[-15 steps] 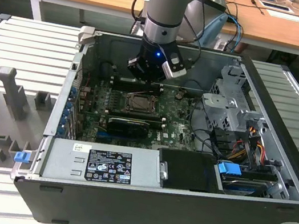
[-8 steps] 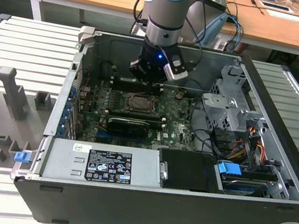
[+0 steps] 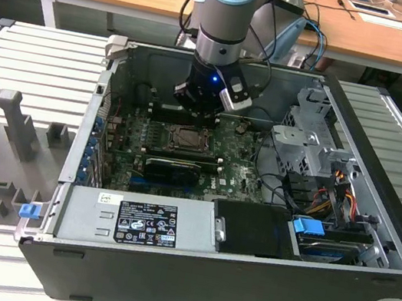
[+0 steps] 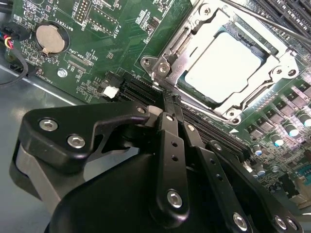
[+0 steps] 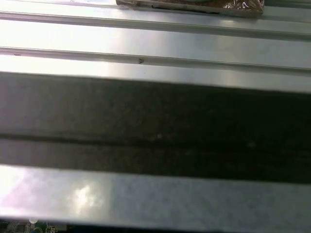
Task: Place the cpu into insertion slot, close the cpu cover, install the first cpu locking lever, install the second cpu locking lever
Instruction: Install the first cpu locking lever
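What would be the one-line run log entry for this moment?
gripper: shut, empty, fingertips at corner of socket | cpu: seated in insertion slot | cpu cover: closed over cpu

The exterior view looks down from above and in front into the open computer case point(image 3: 389, 145). The second wrist view sits close over the motherboard point(image 4: 121, 43), facing past the end effector point(image 4: 171, 99). Both share the insertion slot point(image 3: 187, 139). The first wrist view faces ribbed metal point(image 5: 155, 43) closely.

Power supply label point(image 3: 145, 223), print illegible
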Available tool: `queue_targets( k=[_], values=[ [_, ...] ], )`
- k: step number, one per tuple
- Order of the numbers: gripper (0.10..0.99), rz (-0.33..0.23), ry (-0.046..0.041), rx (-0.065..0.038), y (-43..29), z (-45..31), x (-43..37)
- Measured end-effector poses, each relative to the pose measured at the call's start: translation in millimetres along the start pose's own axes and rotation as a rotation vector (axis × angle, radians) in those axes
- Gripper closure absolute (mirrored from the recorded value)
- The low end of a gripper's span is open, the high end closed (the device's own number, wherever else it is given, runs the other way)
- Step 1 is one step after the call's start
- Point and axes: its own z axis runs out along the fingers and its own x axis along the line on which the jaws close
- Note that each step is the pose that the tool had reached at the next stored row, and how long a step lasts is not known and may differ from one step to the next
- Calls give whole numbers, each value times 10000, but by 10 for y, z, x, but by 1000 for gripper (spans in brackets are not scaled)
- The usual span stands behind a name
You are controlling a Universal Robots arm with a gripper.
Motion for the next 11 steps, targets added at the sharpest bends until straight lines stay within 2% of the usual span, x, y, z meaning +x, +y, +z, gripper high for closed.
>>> queue_targets(
  k=[7,11],
  values=[
    [980,1,0,0,-1,15,-4],
    [980,0,2,56,-2,19,-7]
  ],
)
